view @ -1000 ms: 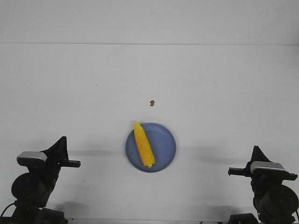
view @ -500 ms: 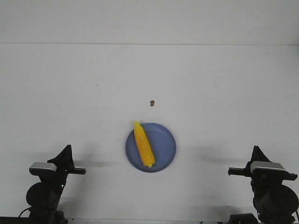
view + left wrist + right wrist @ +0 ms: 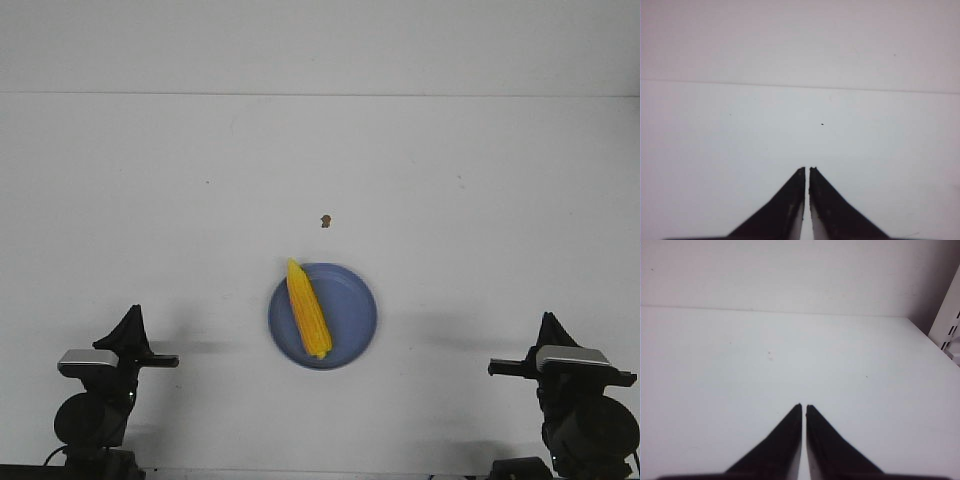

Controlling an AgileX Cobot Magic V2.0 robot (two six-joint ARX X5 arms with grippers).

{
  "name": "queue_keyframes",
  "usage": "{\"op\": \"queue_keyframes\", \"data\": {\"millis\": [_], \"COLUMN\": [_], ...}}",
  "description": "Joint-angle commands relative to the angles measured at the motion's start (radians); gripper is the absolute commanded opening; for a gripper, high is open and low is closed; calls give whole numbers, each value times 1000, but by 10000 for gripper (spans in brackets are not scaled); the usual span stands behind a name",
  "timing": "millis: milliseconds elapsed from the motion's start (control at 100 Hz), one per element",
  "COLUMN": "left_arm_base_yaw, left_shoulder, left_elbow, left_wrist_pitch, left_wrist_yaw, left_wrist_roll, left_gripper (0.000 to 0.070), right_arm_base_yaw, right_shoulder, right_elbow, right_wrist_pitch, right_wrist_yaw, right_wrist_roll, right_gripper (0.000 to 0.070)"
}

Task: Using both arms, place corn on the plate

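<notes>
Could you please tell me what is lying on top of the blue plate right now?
A yellow ear of corn lies on the plate, over its left half, pointed tip reaching the far rim. The rest of the plate is bare. The strip under the corn is covered.

I see two matching black arms, the left arm (image 3: 95,405) and the right arm (image 3: 585,410), each built of rounded matte joint housings, topped by a small grey-silver camera block and ending in jaws of two slim, tapering black blades with pale inner edges.
</notes>
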Motion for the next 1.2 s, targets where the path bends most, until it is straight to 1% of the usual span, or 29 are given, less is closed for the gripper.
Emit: {"op": "queue_keyframes", "data": {"millis": [0, 790, 830, 900, 1190], "left_arm_base_yaw": [2, 1, 1, 1, 1], "left_shoulder": [-1, -1, -1, -1, -1], "left_elbow": [-19, -19, -19, -19, -19], "left_wrist_pitch": [11, 8, 8, 8, 8], "left_wrist_yaw": [-2, -2, -2, -2, -2], "left_wrist_roll": [26, 19, 19, 19, 19], "left_gripper": [13, 13, 13, 13, 13], "right_arm_base_yaw": [2, 2, -3, -12, -42], "right_shoulder": [3, 0, -10, -24, -167], "right_elbow": [13, 9, 6, -14, -244], "right_wrist_pitch": [10, 10, 11, 48, 341], "right_wrist_yaw": [1, 2, 9, 8, -11], "right_wrist_roll": [-4, -5, -19, -23, -31], "right_gripper": [23, 23, 23, 23, 23]}}
